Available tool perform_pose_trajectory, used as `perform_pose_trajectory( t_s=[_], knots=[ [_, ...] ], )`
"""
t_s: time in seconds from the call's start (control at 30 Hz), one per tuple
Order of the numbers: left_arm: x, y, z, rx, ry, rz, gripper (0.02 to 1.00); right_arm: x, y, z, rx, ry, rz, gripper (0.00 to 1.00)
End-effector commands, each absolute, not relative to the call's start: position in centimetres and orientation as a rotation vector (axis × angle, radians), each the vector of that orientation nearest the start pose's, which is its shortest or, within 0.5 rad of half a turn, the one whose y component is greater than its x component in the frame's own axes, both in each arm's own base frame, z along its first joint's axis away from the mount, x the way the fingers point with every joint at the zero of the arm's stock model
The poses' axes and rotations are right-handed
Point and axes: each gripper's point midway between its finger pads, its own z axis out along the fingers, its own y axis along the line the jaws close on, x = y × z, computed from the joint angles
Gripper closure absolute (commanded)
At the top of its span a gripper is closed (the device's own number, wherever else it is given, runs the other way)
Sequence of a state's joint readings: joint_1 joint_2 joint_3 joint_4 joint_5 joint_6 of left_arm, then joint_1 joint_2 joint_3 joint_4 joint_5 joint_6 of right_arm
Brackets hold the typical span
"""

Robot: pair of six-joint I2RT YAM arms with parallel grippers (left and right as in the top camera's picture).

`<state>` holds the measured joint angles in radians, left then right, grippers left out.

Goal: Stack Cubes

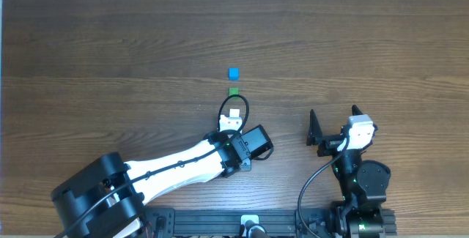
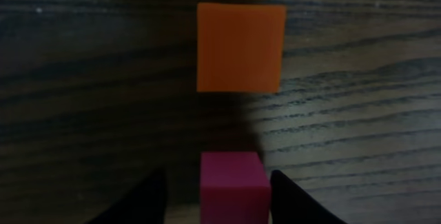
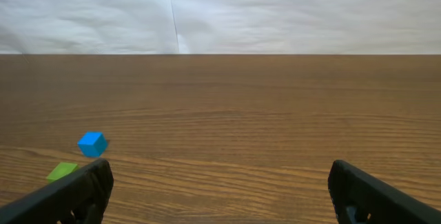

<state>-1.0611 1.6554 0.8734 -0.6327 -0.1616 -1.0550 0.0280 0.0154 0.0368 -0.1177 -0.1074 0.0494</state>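
Wooden table, five cubes, two arms

Brown wood-grain table (image 1: 110,40) is stretching bare toward its far and side edges, leaving open room all around. Near the middle, a blue cube (image 1: 234,73) is sitting just beyond a green cube (image 1: 234,91), with the two not touching. The left gripper (image 2: 218,177) is pointing down just short of them, its fingers spread either side of a magenta cube (image 2: 234,189), with a dark gap showing on one side. An orange cube (image 2: 240,47) is lying just ahead on the wood. The right gripper (image 1: 333,110) is resting wide open, well off to the right.
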Motion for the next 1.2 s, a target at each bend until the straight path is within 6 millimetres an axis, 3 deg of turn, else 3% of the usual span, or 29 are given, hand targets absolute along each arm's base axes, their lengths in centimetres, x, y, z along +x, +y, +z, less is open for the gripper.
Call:
perform_pose_trajectory(
  t_s=[0.03,0.33,0.53,0.8,0.87,0.93,1.0,1.1,1.2],
  knots=[
    [17.1,-25.1,0.7,0.001,2.915,-0.092,0.577,24.2,2.9,15.8,-0.079,1.662,0.16,0.007],
    [17.1,-25.4,0.7,0.002,2.919,-0.115,0.652,24.2,2.9,15.8,-0.079,1.662,0.16,0.007],
    [17.0,-25.5,0.7,0.002,2.922,-0.118,0.798,24.2,2.9,15.8,-0.079,1.662,0.16,0.007],
    [17.2,-25.8,1.1,0.008,2.917,-0.136,0.877,24.2,2.9,15.8,-0.079,1.662,0.16,0.007],
    [17.5,-26.3,2.0,0.036,2.905,-0.155,0.893,24.2,2.9,15.8,-0.079,1.662,0.16,0.009],
    [18.4,-26.4,4.3,0.014,2.896,-0.123,0.974,24.2,2.9,15.8,-0.079,1.662,0.16,0.007],
    [19.4,-26.4,6.3,-0.012,2.881,-0.101,0.98,24.2,2.9,15.8,-0.079,1.662,0.16,0.007],
    [22.1,-26.8,10.2,-0.044,2.836,-0.113,0.98,24.2,2.9,15.8,-0.079,1.662,0.16,0.009],
    [24.3,-26.7,11.7,-0.047,2.812,-0.119,0.98,24.2,2.9,15.8,-0.079,1.662,0.16,0.007]
  ],
)
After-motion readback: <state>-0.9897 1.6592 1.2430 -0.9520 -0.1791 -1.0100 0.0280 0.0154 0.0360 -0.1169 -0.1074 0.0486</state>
